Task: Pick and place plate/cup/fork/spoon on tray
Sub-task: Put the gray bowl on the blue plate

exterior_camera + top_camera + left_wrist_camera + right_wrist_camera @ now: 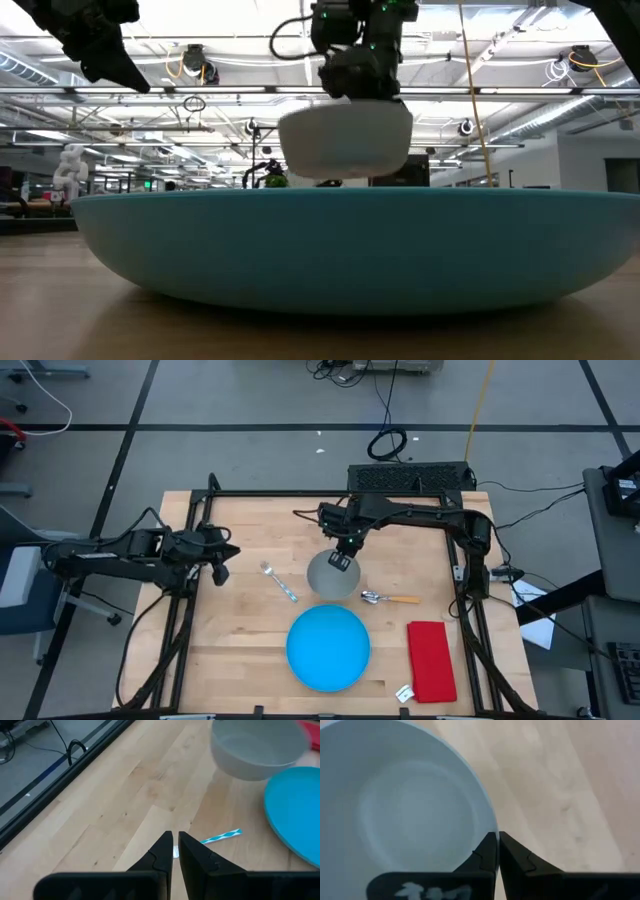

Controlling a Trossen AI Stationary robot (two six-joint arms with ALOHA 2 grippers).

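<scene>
From above, the right gripper (343, 560) pinches the cup (333, 576) by its far rim, beyond the plate (328, 648). At table height the cup (345, 140) hangs clear, presumably for carrying. The left gripper (175, 851), closed and empty, waits at the left.

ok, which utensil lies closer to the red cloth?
The spoon, orange-handled, right of the cup toward the cloth. The fork lies on the cup's left.
</scene>
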